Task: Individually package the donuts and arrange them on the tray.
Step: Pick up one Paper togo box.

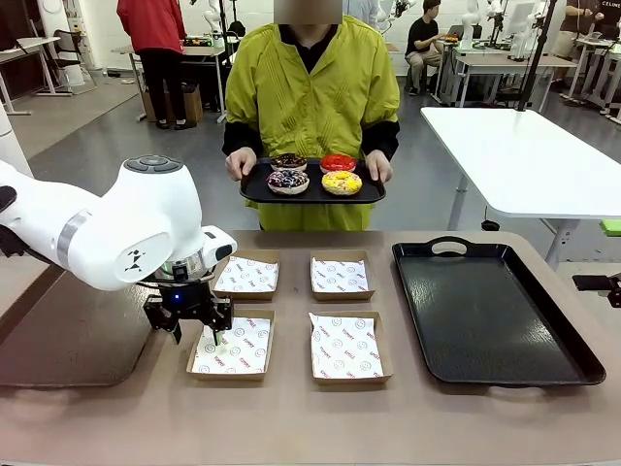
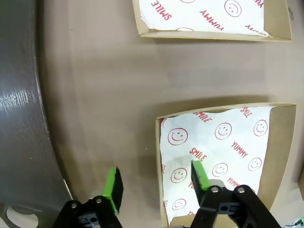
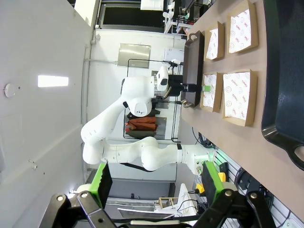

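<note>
Judging by the table, nothing is packaged yet: the four iced ring donuts lie on a small black serving tray held by a person at upper centre. The four brown cardboard boxes lined with printed paper and the large black tray at right are unfilled. Each donut lies flat, hole upward, so it has no long axis. The left gripper, jaws apart, straddles one box wall; the right gripper is spread too, holding nothing.

table: brown | centre: four paper-lined boxes, two rows | right: black tray | left: dark grey tray
</note>
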Controlling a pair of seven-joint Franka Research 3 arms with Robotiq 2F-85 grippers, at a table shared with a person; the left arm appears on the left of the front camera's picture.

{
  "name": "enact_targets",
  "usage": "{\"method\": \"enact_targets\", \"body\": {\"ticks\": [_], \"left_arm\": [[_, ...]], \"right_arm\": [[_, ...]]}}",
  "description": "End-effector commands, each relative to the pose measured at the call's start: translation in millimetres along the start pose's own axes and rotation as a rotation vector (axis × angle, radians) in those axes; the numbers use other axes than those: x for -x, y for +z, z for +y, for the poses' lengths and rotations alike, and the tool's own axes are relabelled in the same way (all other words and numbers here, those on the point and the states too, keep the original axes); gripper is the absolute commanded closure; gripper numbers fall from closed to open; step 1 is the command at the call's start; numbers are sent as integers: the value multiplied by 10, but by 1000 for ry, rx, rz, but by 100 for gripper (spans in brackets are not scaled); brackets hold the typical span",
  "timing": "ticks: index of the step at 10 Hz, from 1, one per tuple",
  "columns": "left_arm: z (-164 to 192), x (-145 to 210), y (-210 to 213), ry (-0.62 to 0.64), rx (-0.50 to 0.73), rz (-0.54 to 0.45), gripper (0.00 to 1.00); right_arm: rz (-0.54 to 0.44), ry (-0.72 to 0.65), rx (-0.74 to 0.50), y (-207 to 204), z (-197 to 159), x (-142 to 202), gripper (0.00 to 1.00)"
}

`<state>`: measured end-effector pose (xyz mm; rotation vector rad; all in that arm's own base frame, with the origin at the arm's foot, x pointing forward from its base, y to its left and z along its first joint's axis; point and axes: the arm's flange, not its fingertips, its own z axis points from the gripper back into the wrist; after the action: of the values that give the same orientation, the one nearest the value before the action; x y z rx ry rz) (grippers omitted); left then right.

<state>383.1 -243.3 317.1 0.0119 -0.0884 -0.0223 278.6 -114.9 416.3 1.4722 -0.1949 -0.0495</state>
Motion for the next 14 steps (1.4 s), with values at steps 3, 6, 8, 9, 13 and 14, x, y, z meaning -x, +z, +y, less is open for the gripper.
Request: {"method": "enact_targets", "body": {"ticks": [3, 6, 8, 9, 13, 14], "left_arm": [[-33, -22, 41, 33, -13, -12, 100], [-32, -20, 68, 44, 0, -13, 100], [-32, 18, 142, 28, 23, -18, 100], [-28, 41, 190, 22, 27, -21, 100], [-113, 209, 807, -33, 43, -5, 100], [-142, 236, 1091, -42, 25, -24, 100]], "right_arm": [[-1, 3, -16, 10, 4, 2, 0], [-1, 3, -16, 10, 4, 2, 0], [-1, 3, -16, 10, 4, 2, 0], [-1, 3, -16, 10, 4, 2, 0], [-1, 3, -16, 10, 4, 2, 0], [-1, 3, -16, 10, 4, 2, 0]]}}
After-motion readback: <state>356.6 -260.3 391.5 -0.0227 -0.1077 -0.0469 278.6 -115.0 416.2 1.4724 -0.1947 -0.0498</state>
